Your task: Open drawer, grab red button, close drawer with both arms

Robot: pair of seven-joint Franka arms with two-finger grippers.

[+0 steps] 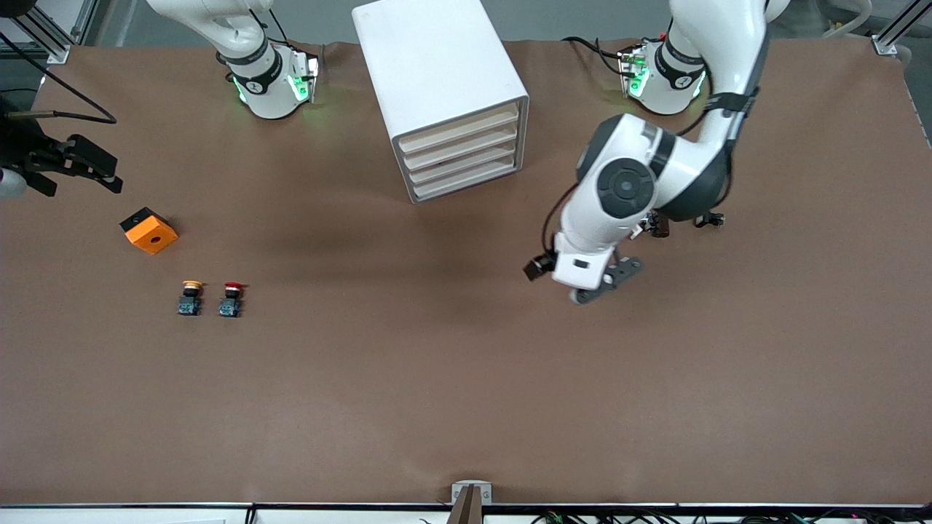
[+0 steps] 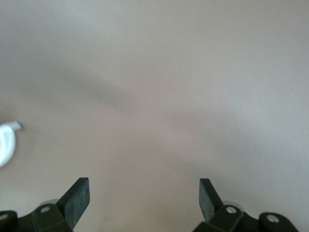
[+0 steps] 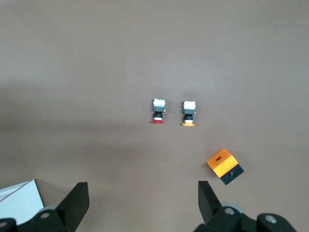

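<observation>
Drawers (image 1: 461,153) all shut in cabinet (image 1: 437,73), red-capped button (image 1: 231,299) out on counter (image 1: 466,378) beside yellow-capped switch (image 1: 190,298); both grippers' fingers wide and empty, left gripper (image 1: 608,280) over bare counter, right gripper (image 1: 80,167) above orange block (image 1: 148,231): approach one drawer front squarely, pull straight.

orange block (image 1: 149,231): square, with a round hole in its top face and a black end; on the table near the right gripper (image 3: 142,198), the closest thing to it.
yellow-capped switch (image 1: 191,298): small, dark body, bluish base (cap more orange in the right wrist view); farther from that gripper than the block.
table cover (image 1: 466,378): plain brown, faintly creased.
grey bracket (image 1: 471,495): at the table's front edge, well apart from that gripper.
</observation>
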